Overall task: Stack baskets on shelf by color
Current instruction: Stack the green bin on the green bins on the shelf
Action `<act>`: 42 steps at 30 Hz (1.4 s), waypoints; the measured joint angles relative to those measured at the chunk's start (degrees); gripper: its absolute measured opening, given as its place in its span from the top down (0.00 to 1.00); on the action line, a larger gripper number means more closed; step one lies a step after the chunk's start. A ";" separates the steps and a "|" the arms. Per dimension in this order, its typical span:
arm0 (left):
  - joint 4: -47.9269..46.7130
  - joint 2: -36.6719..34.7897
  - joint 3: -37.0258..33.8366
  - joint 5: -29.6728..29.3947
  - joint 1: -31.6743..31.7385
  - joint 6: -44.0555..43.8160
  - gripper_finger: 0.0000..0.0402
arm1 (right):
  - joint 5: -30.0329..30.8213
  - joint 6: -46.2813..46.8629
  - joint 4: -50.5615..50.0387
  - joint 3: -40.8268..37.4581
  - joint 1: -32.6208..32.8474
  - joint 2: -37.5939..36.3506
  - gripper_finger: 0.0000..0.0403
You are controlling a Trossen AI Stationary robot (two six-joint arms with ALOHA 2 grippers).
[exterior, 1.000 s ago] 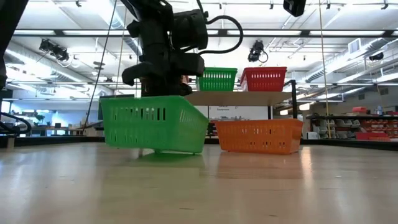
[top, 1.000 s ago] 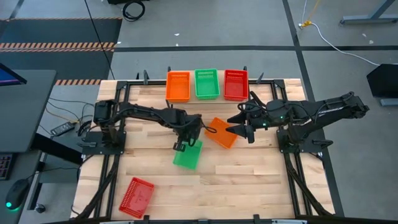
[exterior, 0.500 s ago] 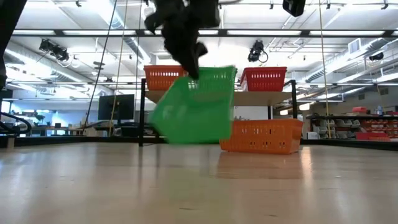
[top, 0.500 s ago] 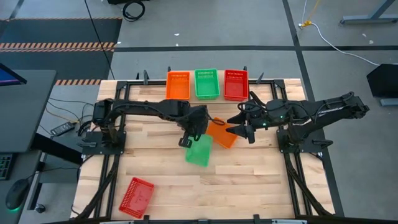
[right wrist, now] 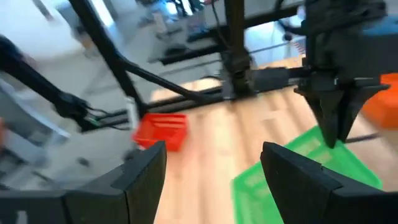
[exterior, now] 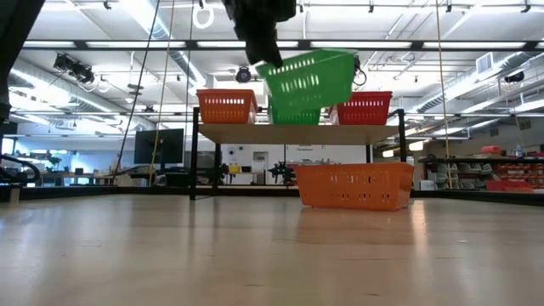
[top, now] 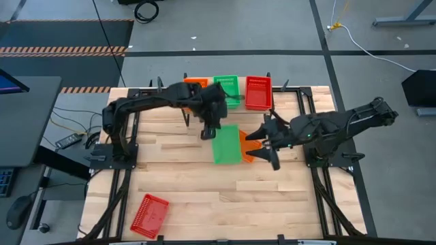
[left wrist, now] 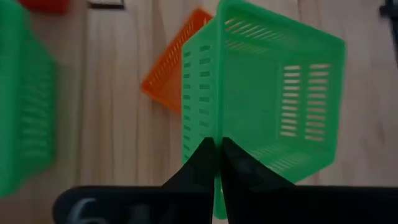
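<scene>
My left gripper [top: 210,129] is shut on a green basket [top: 227,144] and holds it in the air, tilted, in front of the shelf [exterior: 297,133] and higher than its top. On the shelf rest an orange basket [top: 193,83], a green basket [top: 229,86] and a red basket [top: 257,92], side by side. A second orange basket [exterior: 355,185] rests flat on the table, partly hidden from above by the held basket. My right gripper [top: 267,147] hovers open beside that orange basket. A red basket [top: 150,214] lies near the table's near left corner. My left gripper pinches the rim of one side wall [left wrist: 217,134] of the green basket, one finger [left wrist: 200,165] outside the wall and one finger [left wrist: 237,167] inside. The fingers come from above, pointing down. The basket is lifted clear and hangs tilted, its open side turned partly sideways.
The shelf's black legs [exterior: 195,161] stand at the table's far edge. Bare planks [top: 272,197] lie toward the near right. Black arm frames [top: 122,184] run along both table sides. The room behind holds racks and lamps.
My left gripper has lifted the green basket off the table, carrying it up, rightward and toward the far edge and the shelf. The basket has swung and tipped and now hangs above shelf height. My right gripper has shifted slightly toward the near edge.
</scene>
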 joint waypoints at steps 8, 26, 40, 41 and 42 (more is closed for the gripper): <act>-3.78 -0.04 7.53 0.43 3.28 -0.77 0.97 | 1.34 -13.47 -15.05 14.37 0.40 12.76 0.34; -8.57 -0.04 9.74 3.41 4.44 -7.09 0.97 | 5.53 -23.05 -39.33 29.41 -0.18 33.05 0.34; -6.41 -0.35 9.74 5.50 4.31 -8.81 0.97 | 8.54 -22.90 -42.10 29.05 -1.91 34.44 0.56; -5.85 -0.44 9.74 5.52 4.31 -8.95 0.97 | 7.70 -22.90 -41.81 28.81 -2.12 34.44 0.61; -5.37 -0.58 9.74 5.50 4.33 -9.06 0.97 | 7.03 -22.86 -41.70 28.58 -2.33 34.44 0.65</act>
